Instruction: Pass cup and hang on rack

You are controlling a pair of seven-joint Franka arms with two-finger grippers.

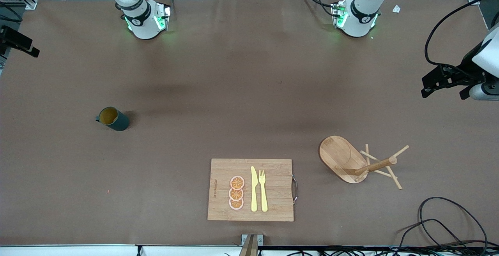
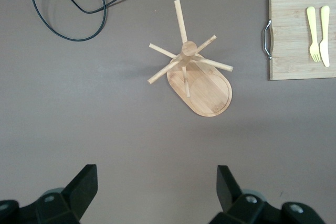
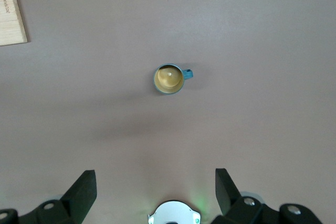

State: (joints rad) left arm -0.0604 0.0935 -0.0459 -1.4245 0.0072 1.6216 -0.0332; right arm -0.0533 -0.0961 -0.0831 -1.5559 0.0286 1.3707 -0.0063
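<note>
Cup is seen ungrasped below the open right gripper. Rack is seen bare below the open left gripper; nothing is done yet

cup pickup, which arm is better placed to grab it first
Right. The cup stands upright toward the right arm's end of the table, and the open right hand hangs high over it. The open left hand hangs over the rack instead.

Two glossy white arms with black joint bands, green lights glowing at their bases, black cables trailing.
</note>
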